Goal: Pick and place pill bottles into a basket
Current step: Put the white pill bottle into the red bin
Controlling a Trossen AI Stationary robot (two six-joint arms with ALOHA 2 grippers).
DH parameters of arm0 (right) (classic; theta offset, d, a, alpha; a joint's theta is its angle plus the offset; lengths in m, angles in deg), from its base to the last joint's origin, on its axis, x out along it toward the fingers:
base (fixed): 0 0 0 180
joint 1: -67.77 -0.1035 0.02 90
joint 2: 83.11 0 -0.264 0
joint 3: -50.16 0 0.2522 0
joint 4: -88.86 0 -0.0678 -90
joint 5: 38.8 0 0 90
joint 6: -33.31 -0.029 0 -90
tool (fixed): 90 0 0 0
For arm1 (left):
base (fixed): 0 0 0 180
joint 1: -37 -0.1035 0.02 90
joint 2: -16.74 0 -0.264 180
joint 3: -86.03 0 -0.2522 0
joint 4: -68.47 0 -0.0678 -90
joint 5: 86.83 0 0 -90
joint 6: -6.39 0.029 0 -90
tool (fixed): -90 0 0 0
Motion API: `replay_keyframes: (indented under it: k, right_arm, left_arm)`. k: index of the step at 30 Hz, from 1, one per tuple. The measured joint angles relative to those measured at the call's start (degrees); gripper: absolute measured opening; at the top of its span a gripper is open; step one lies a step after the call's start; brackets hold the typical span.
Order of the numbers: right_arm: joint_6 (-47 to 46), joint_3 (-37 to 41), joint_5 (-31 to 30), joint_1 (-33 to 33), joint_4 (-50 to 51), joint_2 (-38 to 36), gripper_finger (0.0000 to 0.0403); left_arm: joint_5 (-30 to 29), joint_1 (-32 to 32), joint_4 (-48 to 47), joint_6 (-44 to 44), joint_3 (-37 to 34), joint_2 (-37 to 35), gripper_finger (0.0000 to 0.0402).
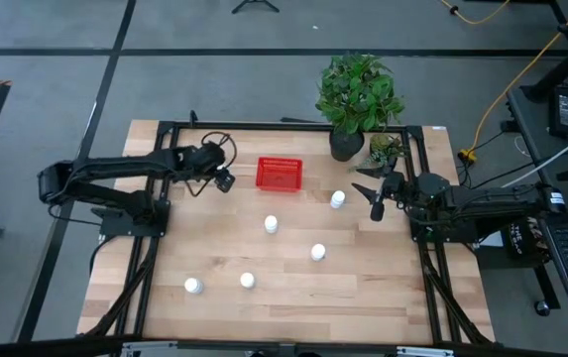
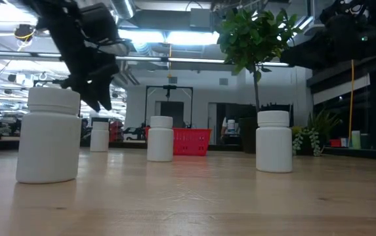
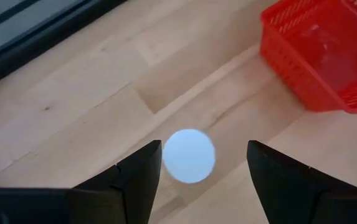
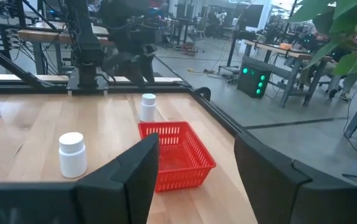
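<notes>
The red basket [image 1: 279, 174] stands at the far middle of the table. Several white pill bottles stand upright on their bases: one [image 1: 338, 199] to the right of the basket and others [image 1: 271, 225] [image 1: 317, 252] [image 1: 247, 281] [image 1: 193, 286] nearer the front. My left gripper [image 1: 221, 180] is open, left of the basket, above one more bottle [image 3: 189, 155]. Its fingers hang higher than the white cap without touching it. My right gripper [image 1: 376, 204] is open and empty, right of the basket [image 4: 175, 155].
A dark pot with a leafy plant [image 1: 347, 139] and a smaller plant [image 1: 386, 149] stand at the far right, behind my right gripper. The black frame [image 1: 264, 126] runs along the table's edges. In the low view one bottle [image 2: 46, 134] stands close to the camera.
</notes>
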Motion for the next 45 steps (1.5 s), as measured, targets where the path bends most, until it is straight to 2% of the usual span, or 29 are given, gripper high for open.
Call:
replay_keyframes:
  k: [11, 45]
  right_arm:
    - [-0.01, 0.00, 0.00, -0.02, 0.04, 0.00, 0.0211]
    - [0.13, 0.00, 0.00, -0.02, 0.09, 0.00, 0.0211]
  left_arm:
    - [2.32, -2.67, -1.14, 3.19, 1.49, 7.06, 0.0230]
    - [1.90, -2.77, -0.49, 3.96, 0.03, 7.20, 0.0230]
